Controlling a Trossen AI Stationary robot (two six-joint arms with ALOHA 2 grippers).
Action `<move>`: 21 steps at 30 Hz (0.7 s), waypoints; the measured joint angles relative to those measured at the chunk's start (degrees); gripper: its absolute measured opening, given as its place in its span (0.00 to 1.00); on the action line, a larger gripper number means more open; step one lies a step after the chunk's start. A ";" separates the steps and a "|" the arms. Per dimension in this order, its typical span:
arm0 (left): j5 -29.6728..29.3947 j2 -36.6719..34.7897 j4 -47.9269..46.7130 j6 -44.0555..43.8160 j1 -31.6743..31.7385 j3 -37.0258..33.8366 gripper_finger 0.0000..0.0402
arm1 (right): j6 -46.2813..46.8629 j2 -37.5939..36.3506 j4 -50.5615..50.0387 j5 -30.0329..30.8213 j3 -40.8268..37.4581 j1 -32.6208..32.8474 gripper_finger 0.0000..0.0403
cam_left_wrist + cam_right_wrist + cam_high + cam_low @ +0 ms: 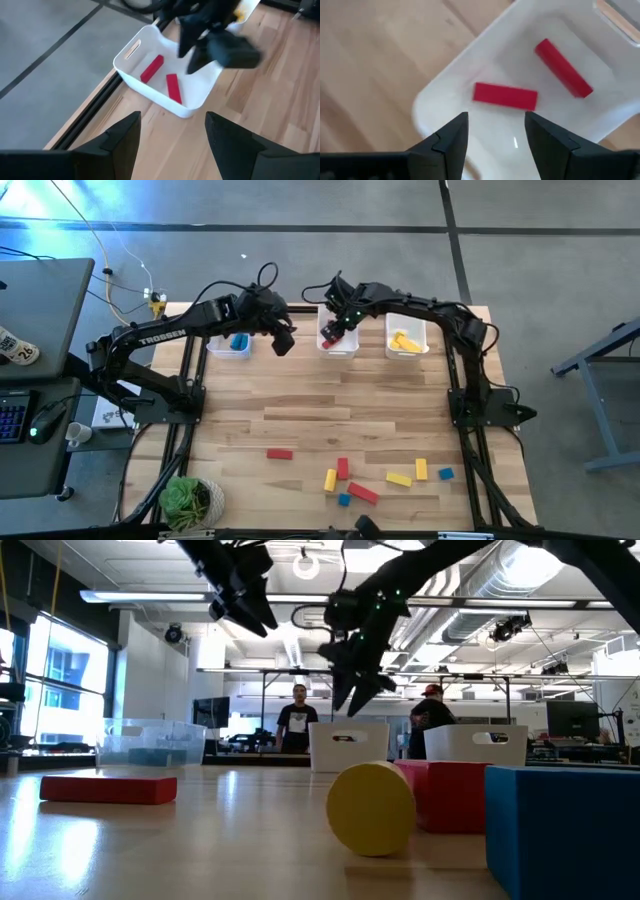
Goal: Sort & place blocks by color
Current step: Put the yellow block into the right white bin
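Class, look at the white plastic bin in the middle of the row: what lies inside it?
Inside the middle white plastic bin lie two red bar blocks, apart and at an angle. The open right gripper hangs above them, holding nothing. From overhead, that arm covers part of the bin's floor.

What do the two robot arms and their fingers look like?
Both arms are black and jointed. The left arm bears white TROSSEN lettering. Black cables loop above the wrists, and a small green light shows near the right gripper. Each left finger is dark, flat and wedge-shaped.
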 joint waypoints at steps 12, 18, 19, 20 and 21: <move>0.01 0.02 -5.32 -1.55 0.00 0.00 0.52 | 2.59 -2.46 -11.15 0.03 0.02 10.08 0.45; 0.07 0.02 -8.33 -2.91 -0.20 0.00 0.52 | 5.79 -2.49 -14.04 1.10 0.02 16.73 0.45; 0.08 0.02 -8.83 -2.76 -0.20 0.00 0.52 | 6.53 -2.49 -14.32 1.14 0.02 17.81 0.45; 0.08 0.02 -9.25 -2.19 -0.20 0.00 0.52 | 7.01 -2.49 -14.45 1.15 0.02 18.93 0.45; 0.06 0.02 -9.66 -1.20 -0.21 0.00 0.52 | 7.56 -2.49 -14.63 1.17 0.02 20.03 0.45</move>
